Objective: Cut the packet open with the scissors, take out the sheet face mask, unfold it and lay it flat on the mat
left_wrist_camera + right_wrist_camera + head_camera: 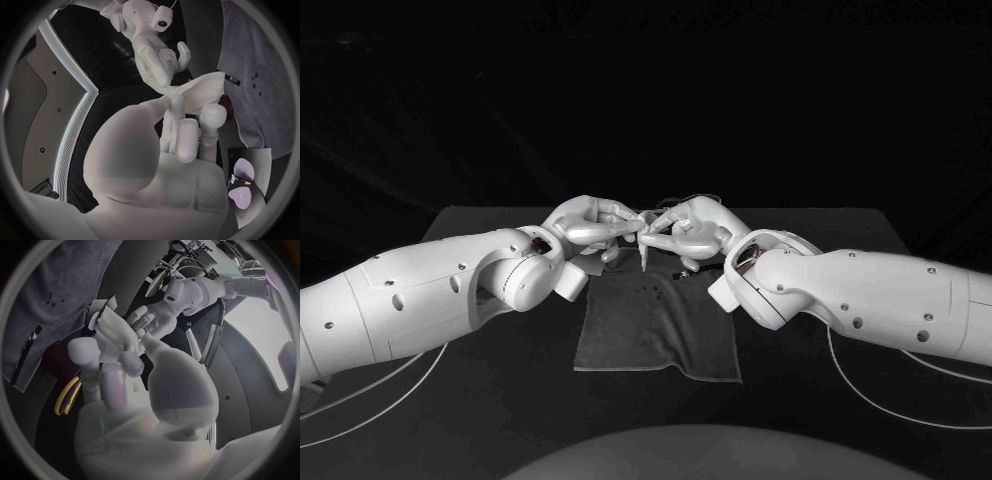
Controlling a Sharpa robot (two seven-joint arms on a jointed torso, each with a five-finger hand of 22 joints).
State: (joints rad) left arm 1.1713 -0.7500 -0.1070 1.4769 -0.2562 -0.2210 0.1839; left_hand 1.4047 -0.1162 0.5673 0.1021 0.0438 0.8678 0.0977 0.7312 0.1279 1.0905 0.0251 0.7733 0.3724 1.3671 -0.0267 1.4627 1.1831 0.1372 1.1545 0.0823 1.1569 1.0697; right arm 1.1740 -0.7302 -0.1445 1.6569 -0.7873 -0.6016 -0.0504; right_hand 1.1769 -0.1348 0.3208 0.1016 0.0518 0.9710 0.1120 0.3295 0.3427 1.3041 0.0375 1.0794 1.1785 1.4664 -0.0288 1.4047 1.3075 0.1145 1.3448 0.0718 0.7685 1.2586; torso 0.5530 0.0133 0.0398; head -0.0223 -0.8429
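Two hands, the left hand [589, 226] and the right hand [687, 230], pinch the folded sheet mask [203, 90] above the mat [658, 335]. They should part slowly and evenly, so that it does not tear.

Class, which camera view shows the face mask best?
The left wrist view: the face mask hangs there as a broad pale sheet between the left robot hand and right robot hand. The right wrist view shows it partly behind fingers; the head view, a small strip.

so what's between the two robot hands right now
The white sheet mask, held by both the left robot hand and the right robot hand over the mat; clearest in the left wrist view.
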